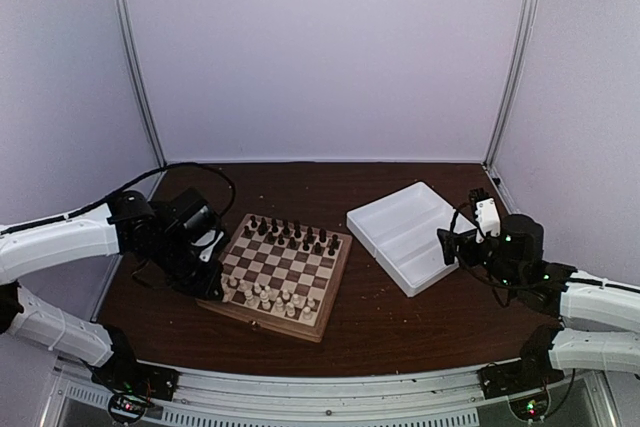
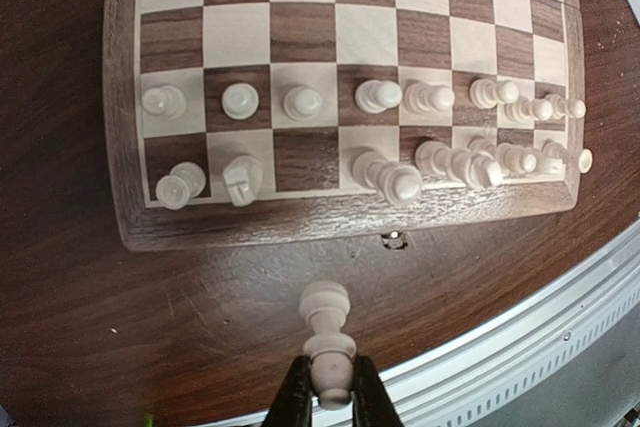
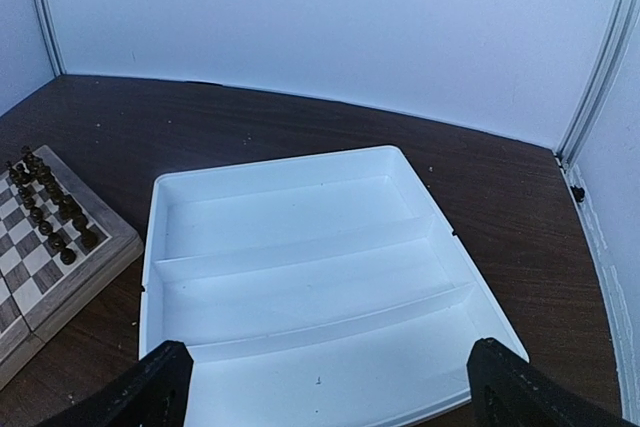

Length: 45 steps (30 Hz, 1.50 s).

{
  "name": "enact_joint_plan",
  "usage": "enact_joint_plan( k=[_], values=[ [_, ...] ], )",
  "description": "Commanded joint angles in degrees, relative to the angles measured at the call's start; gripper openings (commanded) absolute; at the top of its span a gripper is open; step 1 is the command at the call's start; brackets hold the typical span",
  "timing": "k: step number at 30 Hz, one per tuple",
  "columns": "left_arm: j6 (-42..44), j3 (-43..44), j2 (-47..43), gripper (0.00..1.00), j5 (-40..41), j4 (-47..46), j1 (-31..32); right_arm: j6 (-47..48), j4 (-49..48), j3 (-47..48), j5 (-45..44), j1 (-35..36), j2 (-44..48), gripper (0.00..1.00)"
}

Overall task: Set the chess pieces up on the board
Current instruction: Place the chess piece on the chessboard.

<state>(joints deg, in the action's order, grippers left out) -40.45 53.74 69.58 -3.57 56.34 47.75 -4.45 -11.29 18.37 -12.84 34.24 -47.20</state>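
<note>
Cream chess pieces (image 2: pixel 400 184) stand on the two near rows of the board (image 2: pixel 330 229). One more piece (image 2: pixel 327 337) is pinched in the left end effector (image 2: pixel 328 392) over the counter (image 2: pixel 150 317). The right end effector (image 3: pixel 325 387) gapes wide above the white tray (image 3: pixel 300 247).

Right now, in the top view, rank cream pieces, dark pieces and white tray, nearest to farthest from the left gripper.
1. cream pieces, near rows of the board.
2. dark pieces, its far rows.
3. white tray, to the right.
</note>
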Motion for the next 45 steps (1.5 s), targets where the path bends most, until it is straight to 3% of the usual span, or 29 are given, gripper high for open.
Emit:
enact_joint_plan(
  k=[1,11,45],
  values=[
    [0.63,0.66,3.11,0.00,-2.24,-2.82,-0.46,0.16,-1.37,-0.66,0.71,-0.32,0.65,1.00],
    [1.60,1.81,8.98,0.00,-1.48,-4.32,-0.55,0.14,-1.41,-1.12,0.89,-0.36,1.54,1.00],
    [2.51,4.89,17.03,0.00,2.59,-7.87,-2.30,-0.13,-0.86,-1.41,1.06,-0.49,2.38,1.00]
  ],
)
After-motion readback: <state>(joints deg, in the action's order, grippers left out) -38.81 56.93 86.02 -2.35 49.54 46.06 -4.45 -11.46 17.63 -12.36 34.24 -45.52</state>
